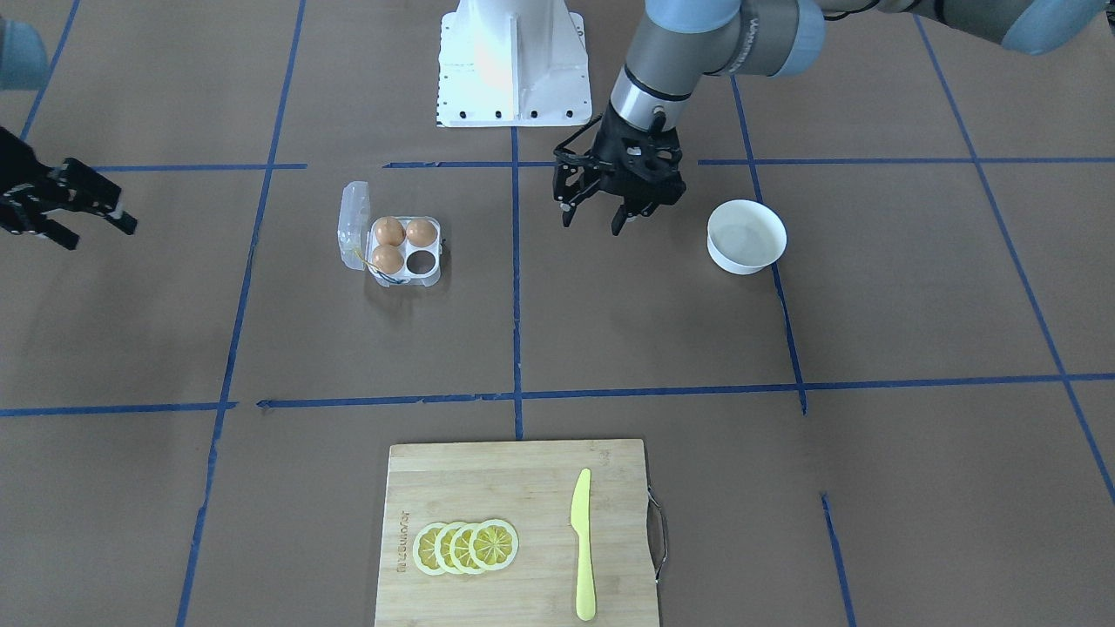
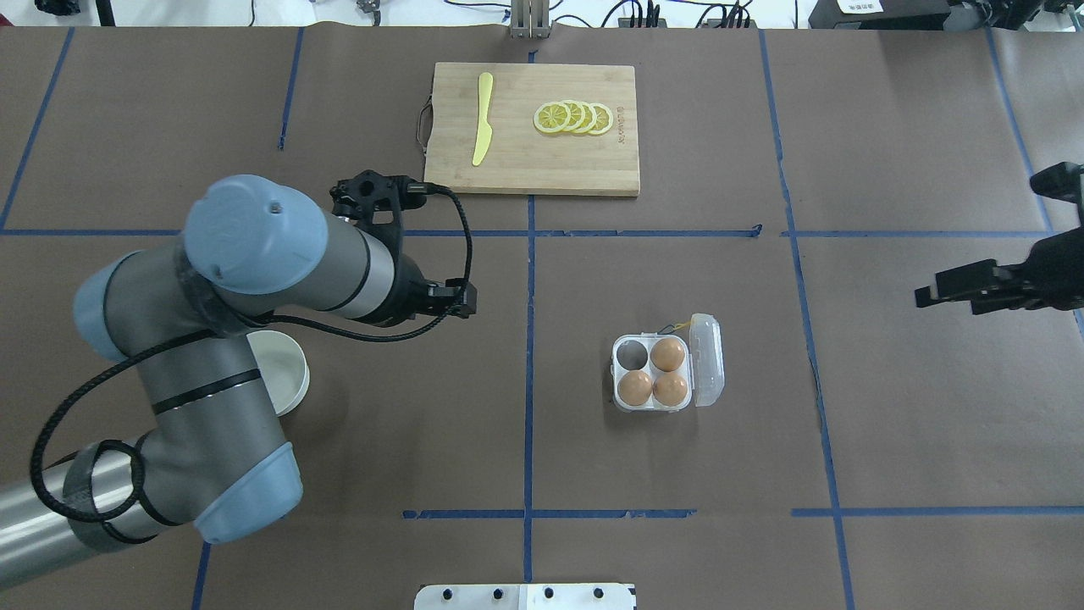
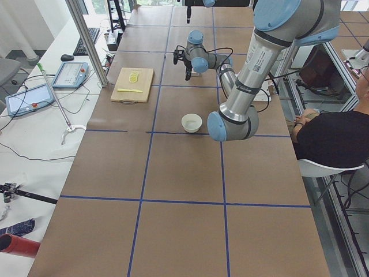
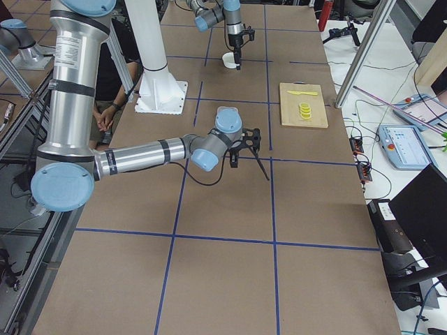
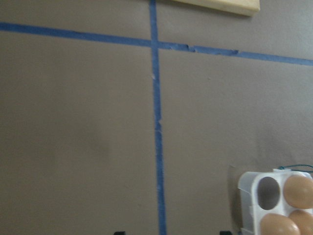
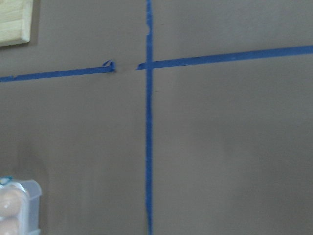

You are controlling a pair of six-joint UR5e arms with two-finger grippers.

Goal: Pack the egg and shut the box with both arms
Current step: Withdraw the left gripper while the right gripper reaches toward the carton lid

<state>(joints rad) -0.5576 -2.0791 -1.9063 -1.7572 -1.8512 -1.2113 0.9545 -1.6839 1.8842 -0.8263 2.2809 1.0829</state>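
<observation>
- The left gripper (image 1: 594,219) hangs well above the table (image 1: 653,331) with its black fingers (image 1: 566,209) spread wide. Nothing is between them and they touch nothing.
- It sits between the bowl (image 1: 746,261) and the box (image 1: 408,280), nearer the bowl, and apart from both.
- In the left wrist view, only two dark fingertip ends show at the bottom edge, set far apart, with bare table between them.
- The right gripper (image 1: 96,231) is well off to the other side of the box, at the edge of the front view. Its fingers are parted and hold nothing.
- The box lies open on the table between the two grippers. Its clear lid (image 1: 353,225) is swung out on the side toward the right gripper.
- Three of its four cells hold brown eggs (image 1: 388,232). They look alike, so I cannot tell which one belongs to the task.
- The fourth cell (image 1: 422,261) is empty. It is on the side toward the left gripper, in the row farther from the robot.
- A thin yellowish cord (image 1: 359,258) shows at the box's lid side.
- The white bowl looks empty.
- Across the table from the robot lies a wooden cutting board (image 1: 523,470) with overlapping lemon slices (image 1: 466,547) and a yellow knife (image 1: 582,544) on it.
</observation>
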